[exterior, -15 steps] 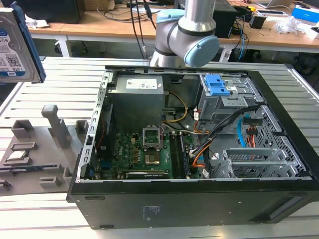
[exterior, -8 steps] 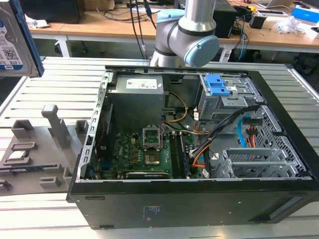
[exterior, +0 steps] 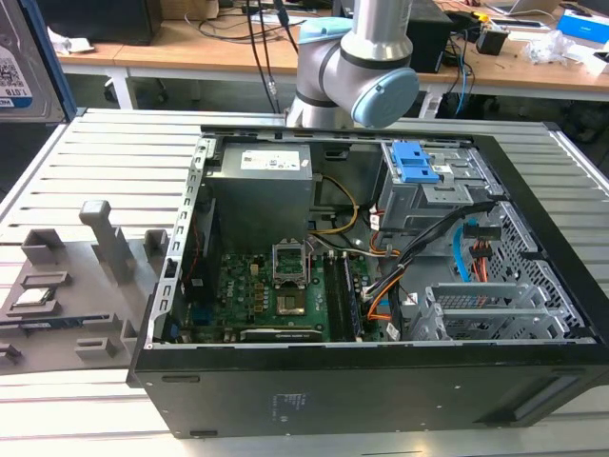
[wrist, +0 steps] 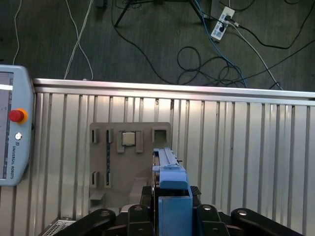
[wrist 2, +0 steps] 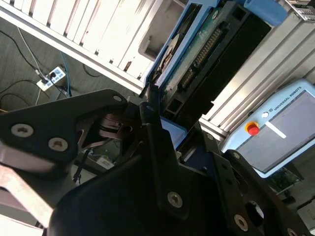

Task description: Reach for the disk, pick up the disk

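Note:
In the first wrist view my gripper (wrist: 170, 199) is shut on the disk (wrist: 170, 169). The disk shows edge-on there, its blue frame standing up between the black fingers (wrist: 138, 216), high above the slatted table. The second wrist view shows the disk (wrist 2: 206, 54) from its circuit-board side, blue frame round it, with the gripper (wrist 2: 156, 115) clamped on its near end. In the exterior view the disk (exterior: 17, 71) hangs at the upper left, silver with a white-and-blue label, well above the table.
A grey holder plate (wrist: 147, 152) lies on the slatted table (wrist: 246, 147) below, carrying a small silver chip (wrist: 129, 139). An open computer case (exterior: 362, 286) has a blue latch (exterior: 416, 162) on its drive cage. A teach pendant (wrist: 12, 128) lies by the table's edge.

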Robot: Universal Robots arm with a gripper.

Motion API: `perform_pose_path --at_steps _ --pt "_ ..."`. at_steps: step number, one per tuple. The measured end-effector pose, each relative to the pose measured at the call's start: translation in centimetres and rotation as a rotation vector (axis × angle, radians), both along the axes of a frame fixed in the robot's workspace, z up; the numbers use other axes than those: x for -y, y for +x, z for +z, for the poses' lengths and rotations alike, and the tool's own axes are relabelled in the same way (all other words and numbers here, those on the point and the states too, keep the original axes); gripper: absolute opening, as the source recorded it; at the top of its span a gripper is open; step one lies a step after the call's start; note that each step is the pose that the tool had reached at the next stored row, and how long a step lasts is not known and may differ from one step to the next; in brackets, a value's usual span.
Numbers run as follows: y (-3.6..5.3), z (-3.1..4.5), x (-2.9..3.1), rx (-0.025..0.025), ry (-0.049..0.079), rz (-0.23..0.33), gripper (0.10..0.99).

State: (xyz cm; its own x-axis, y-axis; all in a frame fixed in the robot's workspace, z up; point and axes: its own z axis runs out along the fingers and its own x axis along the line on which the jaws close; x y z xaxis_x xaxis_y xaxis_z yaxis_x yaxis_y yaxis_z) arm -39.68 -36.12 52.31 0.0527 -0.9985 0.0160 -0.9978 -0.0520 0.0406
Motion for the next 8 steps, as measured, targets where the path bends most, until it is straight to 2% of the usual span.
perform_pose_path --at_steps 8 --pt "0.01 0.05 0.0 -0.0001 0.0 0.0 0.369"
